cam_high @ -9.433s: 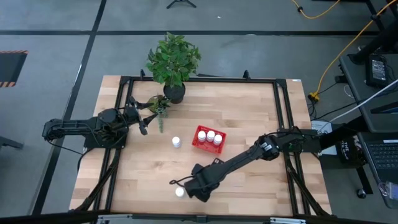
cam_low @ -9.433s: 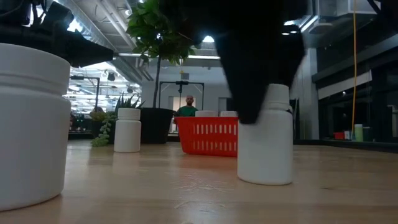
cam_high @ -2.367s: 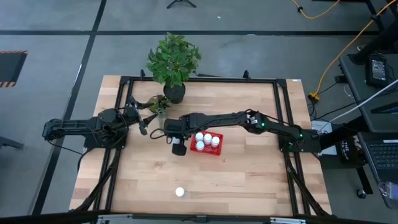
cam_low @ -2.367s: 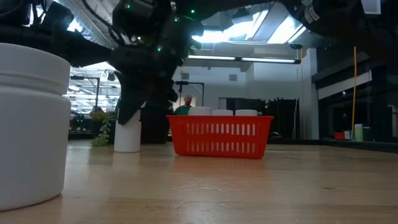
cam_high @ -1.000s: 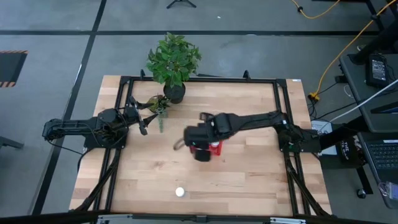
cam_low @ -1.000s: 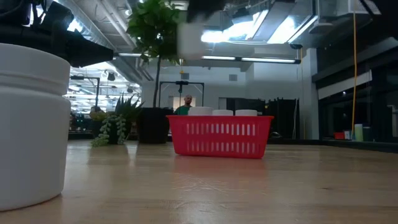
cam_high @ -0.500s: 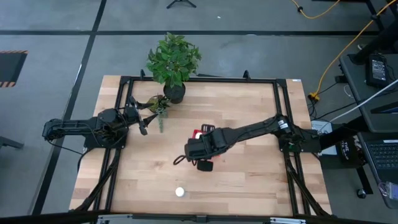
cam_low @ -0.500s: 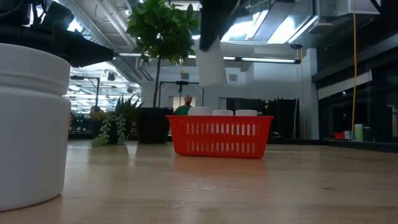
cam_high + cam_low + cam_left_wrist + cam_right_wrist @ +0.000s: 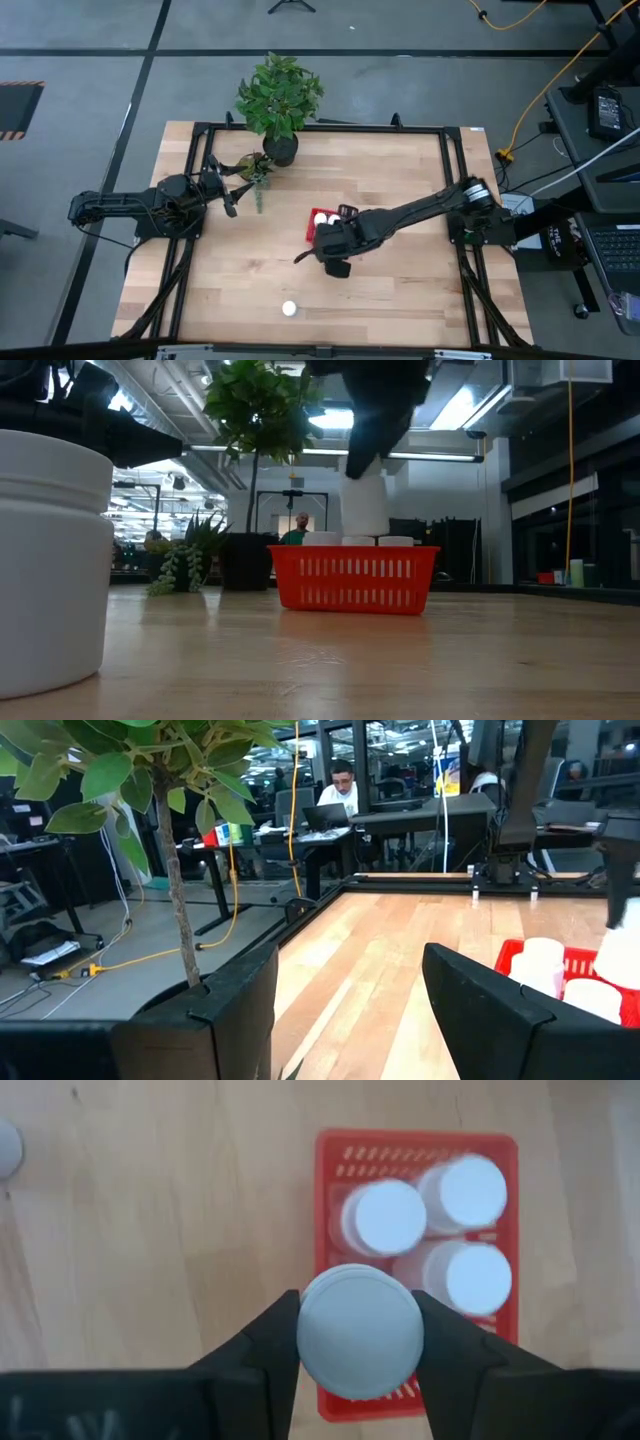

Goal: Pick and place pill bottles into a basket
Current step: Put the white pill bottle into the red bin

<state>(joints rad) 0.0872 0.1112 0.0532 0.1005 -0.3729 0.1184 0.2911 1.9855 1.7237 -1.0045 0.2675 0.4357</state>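
My right pincer point(image 9: 361, 1342) hangs above the red basket point(image 9: 330, 1260), clamped on a white pill bottle point(image 9: 361, 1330) held upright, cap toward my wrist camera and long axis pointing straight down at the surface point(image 9: 400, 280). In my wrist view three bottles stand in the basket: one point(image 9: 388, 1218) in the middle, one point(image 9: 470, 1191) at a corner, and one point(image 9: 472, 1277) beside it. The bottle I hold sits over the basket's nearer end, where open red mesh floor shows; the free slot looks to lie directly below me, slightly toward the basket's left wall.

From the low camera, the held bottle point(image 9: 365, 505) hovers just above the rim point(image 9: 355, 550), not yet inside. I judge that the drop should go straight down, clear of the neighbouring caps.

One more bottle point(image 9: 289, 309) stands alone near the front edge of the surface, well apart from the basket and nearer my right arm than my left.

My left pincer point(image 9: 345, 1010) waits by the potted plant point(image 9: 279, 100), fingers spread wide and holding nothing.
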